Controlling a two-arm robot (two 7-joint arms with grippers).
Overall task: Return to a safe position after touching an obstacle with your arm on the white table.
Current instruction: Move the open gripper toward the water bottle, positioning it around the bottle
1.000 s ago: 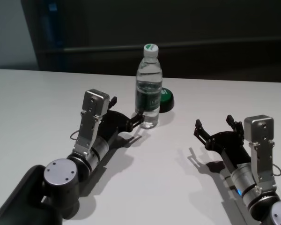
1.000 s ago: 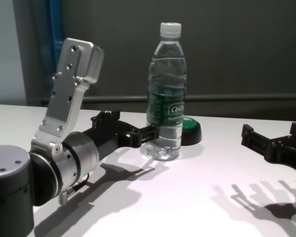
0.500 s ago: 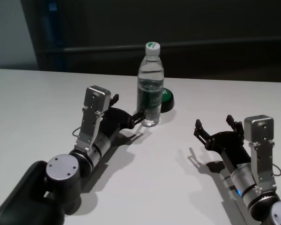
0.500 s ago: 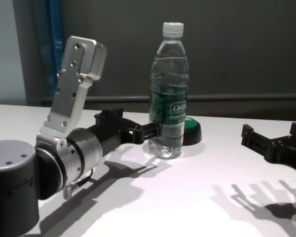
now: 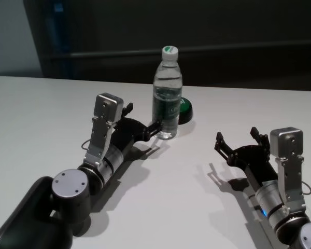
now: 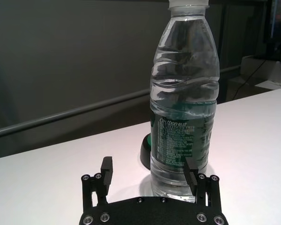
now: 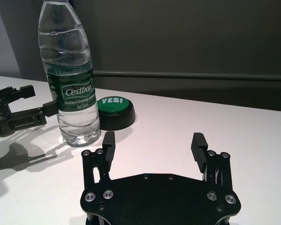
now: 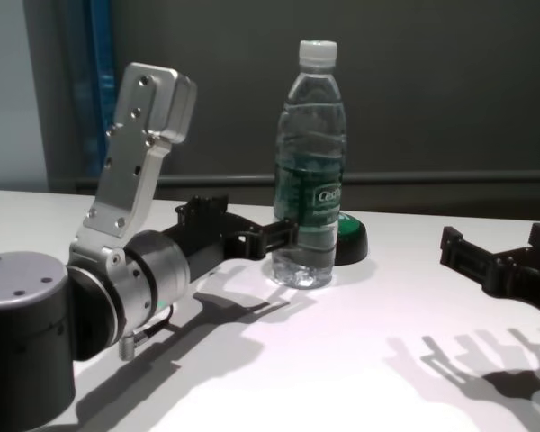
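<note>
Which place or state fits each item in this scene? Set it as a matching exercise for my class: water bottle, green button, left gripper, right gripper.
Column 1:
1 water bottle
2 green button
3 left gripper
4 right gripper

Column 2:
A low, right behind the bottle
B open, one finger against the bottle
C upright, white cap on
D open, apart from everything

Pairs: 1-C, 2-A, 3-B, 4-D

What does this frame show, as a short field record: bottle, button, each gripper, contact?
obstacle: tall clear plastic water bottle with white cap and green label, upright on the white table
button: low round green button on black base, behind the bottle
left gripper: open, one finger at the bottle's lower side
contact: looks touching
right gripper: open, apart from the bottle
</note>
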